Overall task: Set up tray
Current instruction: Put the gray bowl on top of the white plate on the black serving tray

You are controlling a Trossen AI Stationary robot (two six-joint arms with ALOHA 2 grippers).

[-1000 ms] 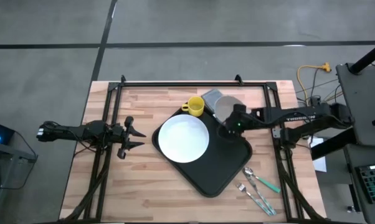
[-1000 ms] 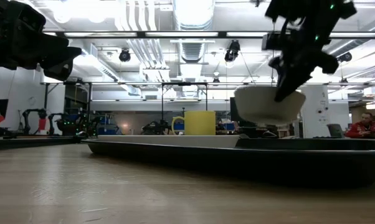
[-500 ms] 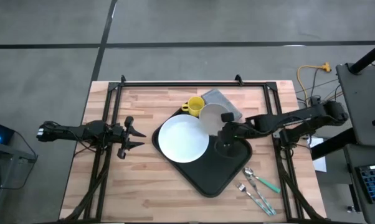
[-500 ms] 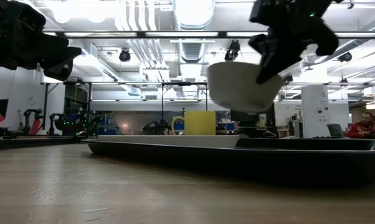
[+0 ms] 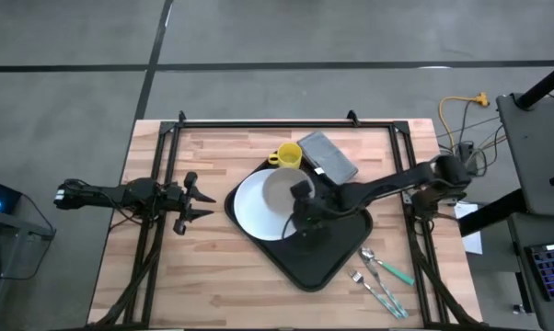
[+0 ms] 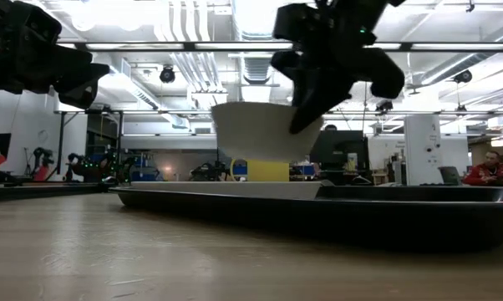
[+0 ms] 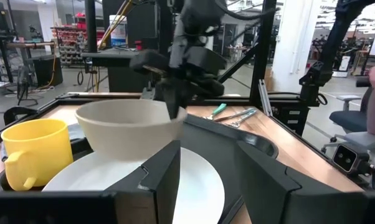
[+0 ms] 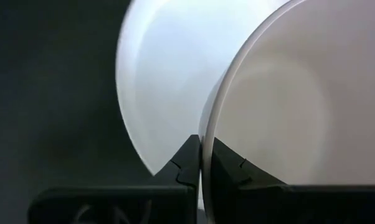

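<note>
Right gripper fingers pinched on the rim of a pale bowl, one finger inside, one outside. Bowl fills the right side of the frame. Behind it, white plate across upper centre. Dark tray surface takes the left side, blurred.

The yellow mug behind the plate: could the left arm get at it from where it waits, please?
Probably yes. The left gripper waits open over bare table, and the yellow mug shows unblocked on that side; the right gripper holds the bowl over the plate beside it.
</note>
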